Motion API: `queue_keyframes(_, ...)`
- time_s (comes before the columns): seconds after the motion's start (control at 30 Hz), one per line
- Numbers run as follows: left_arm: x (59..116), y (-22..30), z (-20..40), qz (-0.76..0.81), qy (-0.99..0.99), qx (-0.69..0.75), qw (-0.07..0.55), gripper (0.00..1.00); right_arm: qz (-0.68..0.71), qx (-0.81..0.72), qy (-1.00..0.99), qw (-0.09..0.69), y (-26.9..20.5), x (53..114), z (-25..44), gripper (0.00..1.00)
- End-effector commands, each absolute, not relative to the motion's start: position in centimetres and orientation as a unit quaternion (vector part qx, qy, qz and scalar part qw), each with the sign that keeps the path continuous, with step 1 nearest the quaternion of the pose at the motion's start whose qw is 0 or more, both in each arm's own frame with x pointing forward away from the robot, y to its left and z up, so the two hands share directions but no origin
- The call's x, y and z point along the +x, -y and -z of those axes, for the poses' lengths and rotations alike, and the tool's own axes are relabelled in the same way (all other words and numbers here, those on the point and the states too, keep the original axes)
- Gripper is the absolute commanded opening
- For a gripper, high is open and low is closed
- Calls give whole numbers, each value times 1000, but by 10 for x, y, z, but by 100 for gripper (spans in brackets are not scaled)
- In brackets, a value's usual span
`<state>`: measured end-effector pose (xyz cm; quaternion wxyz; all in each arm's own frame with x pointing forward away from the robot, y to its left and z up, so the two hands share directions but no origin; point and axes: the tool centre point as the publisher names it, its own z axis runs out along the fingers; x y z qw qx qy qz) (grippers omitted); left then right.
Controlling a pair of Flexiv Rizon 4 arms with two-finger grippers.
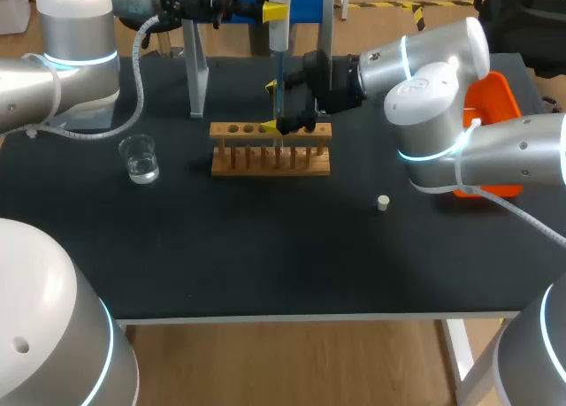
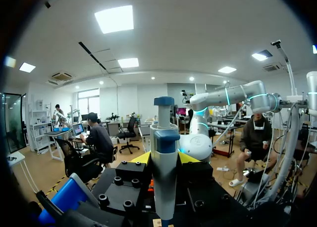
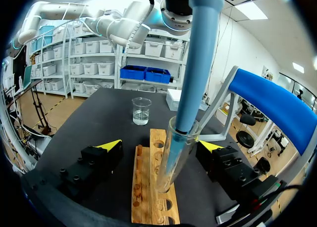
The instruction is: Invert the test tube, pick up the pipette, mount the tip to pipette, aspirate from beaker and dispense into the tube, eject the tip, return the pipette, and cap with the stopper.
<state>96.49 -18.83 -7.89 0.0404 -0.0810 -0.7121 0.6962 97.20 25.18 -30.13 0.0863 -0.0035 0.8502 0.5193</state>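
Left hand point(image 2: 164, 158): closed on the pipette point(image 2: 163, 187), which stands upright between its fingers. The pipette's shaft runs down from the hand into the test tube point(image 3: 173, 155).
Right hand point(image 3: 161, 147): fingers spread wide, touching nothing. The test tube stands between them, seated in the wooden rack point(image 3: 148, 197) beneath the hand.
Beaker point(image 3: 141, 111): ahead of the right hand, past the rack, holding clear liquid.
Stopper point(image 1: 383, 203): on the surface point(image 1: 265, 256), well apart from both hands.
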Motion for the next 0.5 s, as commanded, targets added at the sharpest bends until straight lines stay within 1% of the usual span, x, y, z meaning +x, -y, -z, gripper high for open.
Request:
queue_keyframes(0.03,965,188,77,-695,713,-83,41,0,-519,-4,-851,86,-252,973,302,100)
queue_keyframes(0.5,962,191,66,-686,722,-87,37,0,-519,-4,-851,86,-252,973,302,100)
